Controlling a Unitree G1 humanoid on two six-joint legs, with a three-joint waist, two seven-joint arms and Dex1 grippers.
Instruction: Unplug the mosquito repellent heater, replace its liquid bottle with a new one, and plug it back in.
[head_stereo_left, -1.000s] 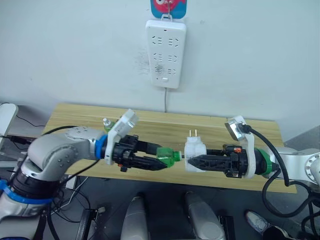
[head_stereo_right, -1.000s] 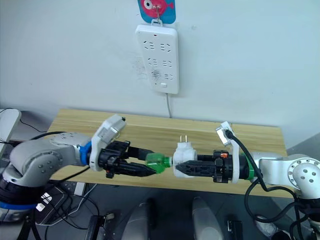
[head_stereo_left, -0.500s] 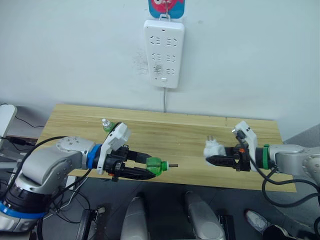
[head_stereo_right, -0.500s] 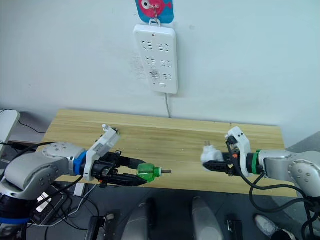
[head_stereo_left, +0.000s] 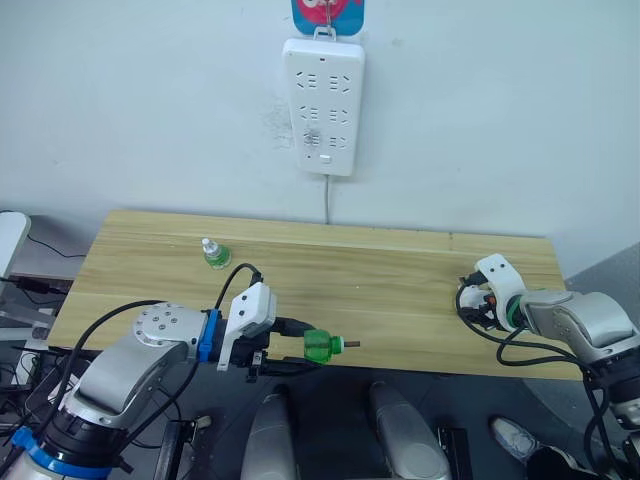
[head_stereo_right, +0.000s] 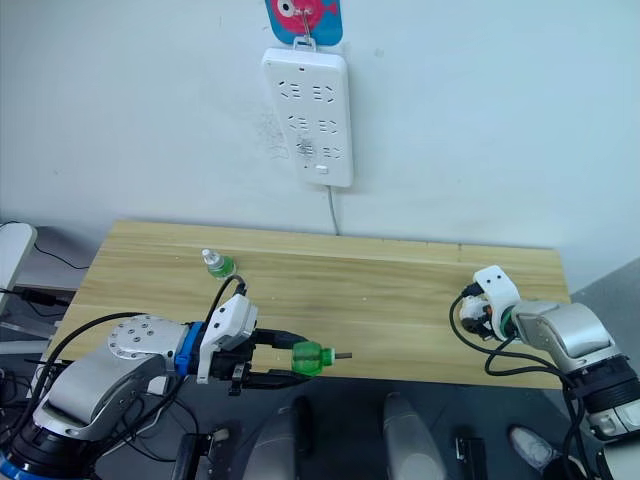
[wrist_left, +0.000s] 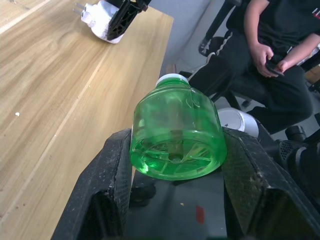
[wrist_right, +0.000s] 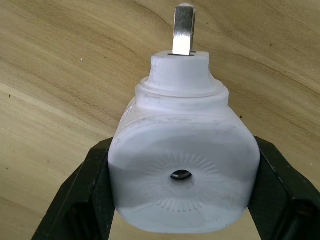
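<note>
Left gripper (wrist_left: 172, 200): closed on the liquid bottle (head_stereo_left: 319, 346), held off the table's (head_stereo_left: 350, 290) near edge.
Bottle axis: roughly level, the wick stem directed toward the robot's right.
Right gripper (wrist_right: 182, 200): clamped on the mosquito repellent heater (wrist_right: 182, 175), low over the table's right end.
Heater orientation: prongs directed away from the wrist toward the tabletop; round hole faced toward the wrist camera.
Left wrist view: a seated person (wrist_left: 272, 47) is shown beyond the table.
Count: two green bottles, the capped new one (head_stereo_left: 213, 254) upright on the table's left part; one heater; one power strip (head_stereo_left: 323, 105) on the wall.
</note>
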